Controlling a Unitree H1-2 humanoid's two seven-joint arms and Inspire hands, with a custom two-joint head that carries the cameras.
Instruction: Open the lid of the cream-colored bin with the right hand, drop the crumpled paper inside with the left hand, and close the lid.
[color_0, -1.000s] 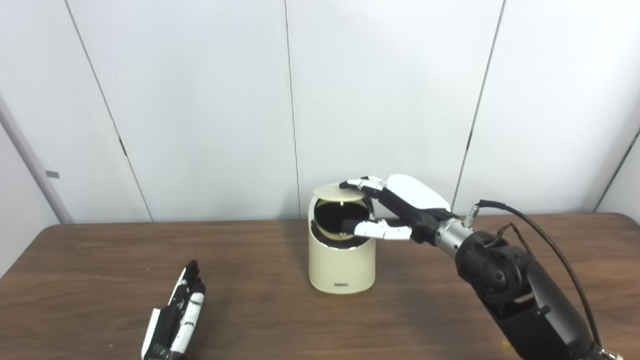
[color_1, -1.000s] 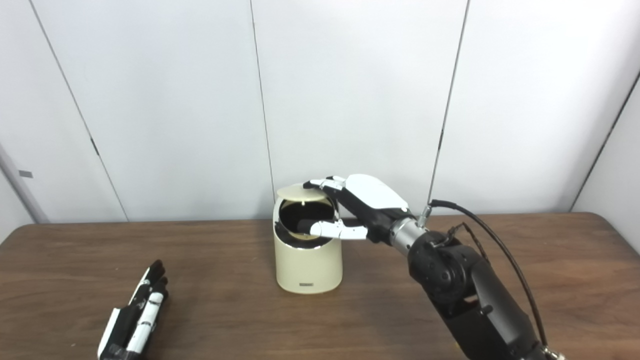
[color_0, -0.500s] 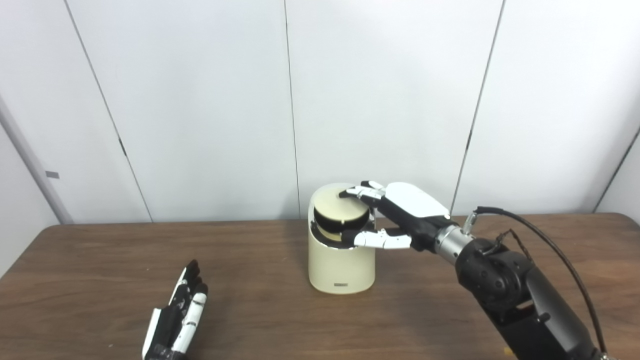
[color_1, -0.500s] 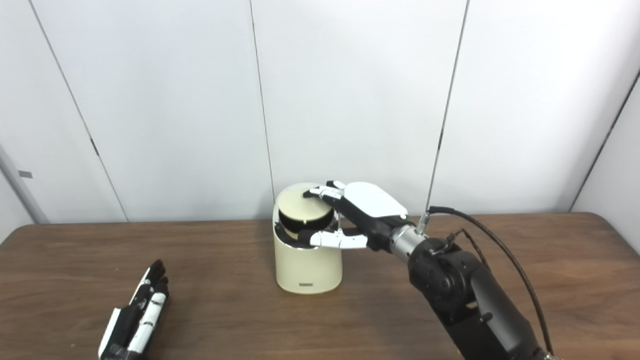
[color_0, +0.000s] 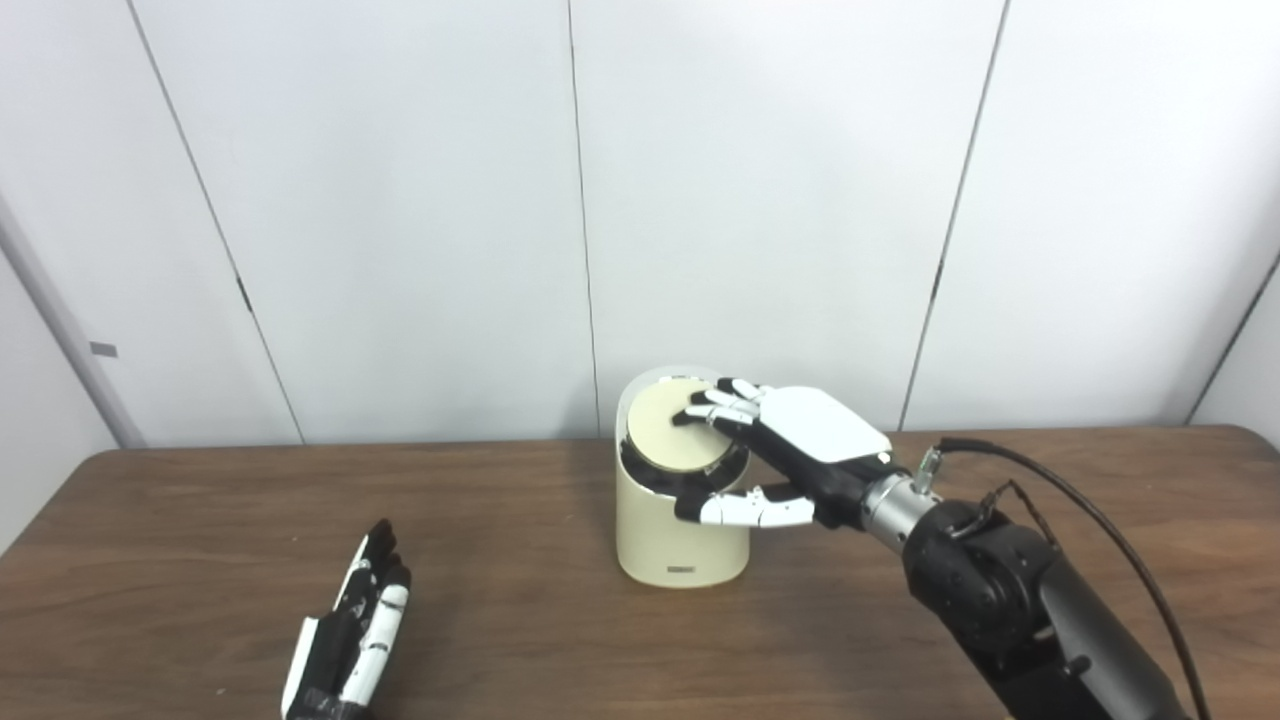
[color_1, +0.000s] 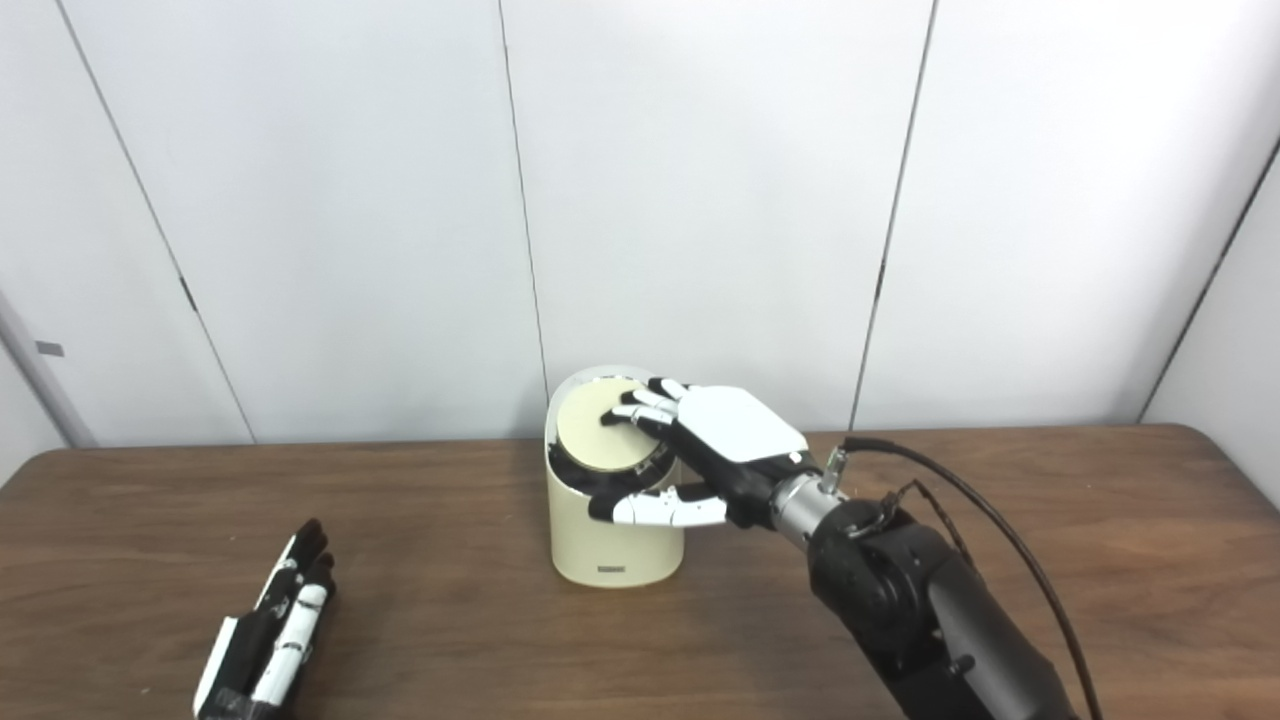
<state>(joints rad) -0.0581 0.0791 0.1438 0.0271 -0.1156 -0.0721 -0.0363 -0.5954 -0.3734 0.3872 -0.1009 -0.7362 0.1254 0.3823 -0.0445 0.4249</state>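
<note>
Press the round cream lid (color_0: 677, 440) flush into the cream-colored cylindrical bin (color_0: 682, 535) at frame centre, right hand (color_0: 790, 450) spread flat, fingertips (color_0: 700, 412) centred, without tipping.

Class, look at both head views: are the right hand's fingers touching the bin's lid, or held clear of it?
Touching. In the left eye view the right hand's fingertips lie flat on the lid of the cream bin, no gap showing; the right eye view agrees.

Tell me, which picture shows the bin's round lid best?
The left eye view, by a little: the lid shows more of its cream face beside the right hand. The right eye view shows the same lid, slightly more covered by fingers.
</note>
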